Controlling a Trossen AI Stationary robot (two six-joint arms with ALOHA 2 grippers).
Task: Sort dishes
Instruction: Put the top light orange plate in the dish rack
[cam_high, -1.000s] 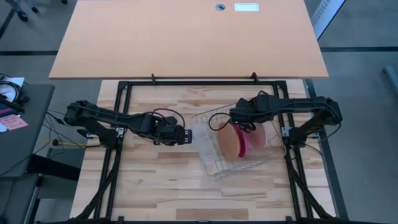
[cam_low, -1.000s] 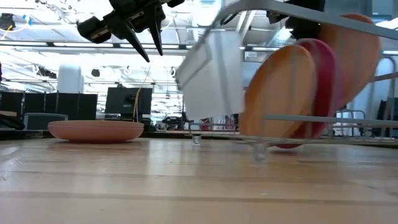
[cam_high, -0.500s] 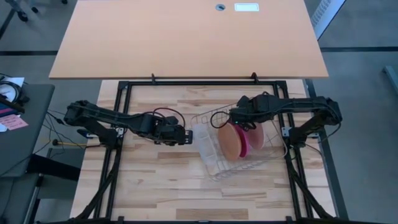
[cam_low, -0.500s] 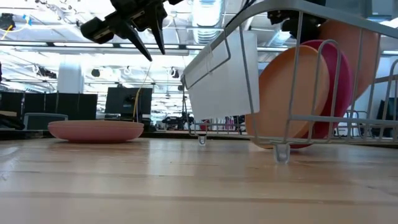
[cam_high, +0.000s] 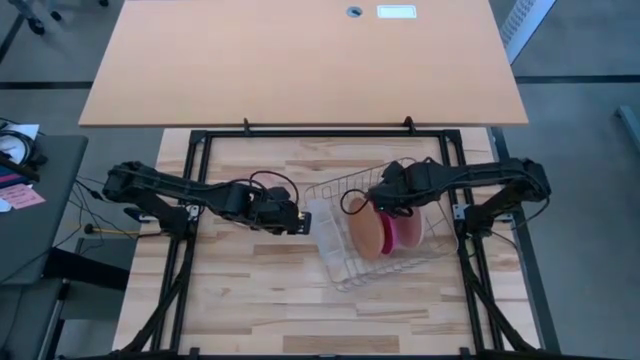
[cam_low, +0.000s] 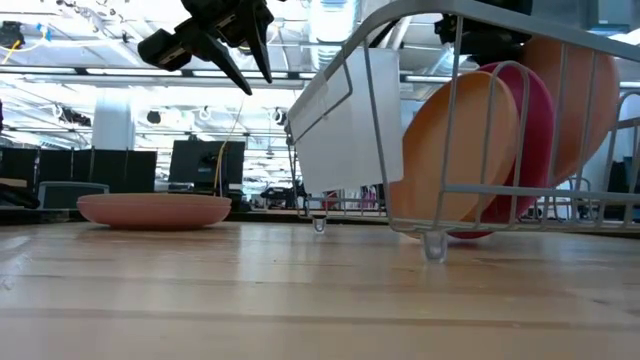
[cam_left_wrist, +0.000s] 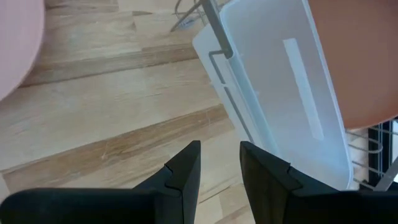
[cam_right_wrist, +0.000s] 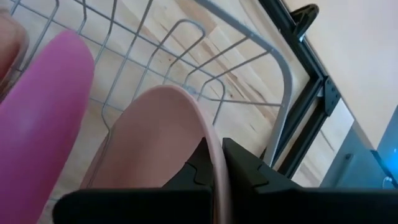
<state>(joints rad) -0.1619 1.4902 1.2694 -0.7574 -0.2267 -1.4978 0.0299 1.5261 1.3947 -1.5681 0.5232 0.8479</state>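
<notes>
Our right pincer (cam_right_wrist: 216, 163) pinches the pale pink plate (cam_right_wrist: 158, 134) inside the rack (cam_right_wrist: 249, 62); released crooked, it could topple. Left pincer (cam_left_wrist: 217, 163) waits part-open, empty.

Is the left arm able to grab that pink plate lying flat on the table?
Probably yes. The left gripper hangs open and empty above the table, and the pink plate lies flat out in the open, outside the wire rack, with nothing between them.

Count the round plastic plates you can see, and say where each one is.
4. An orange-tan round plastic plate, a magenta pink plate and a pale pink plate stand in the silver wire rack; another pale pink plate lies on the table. More may be hidden.
</notes>
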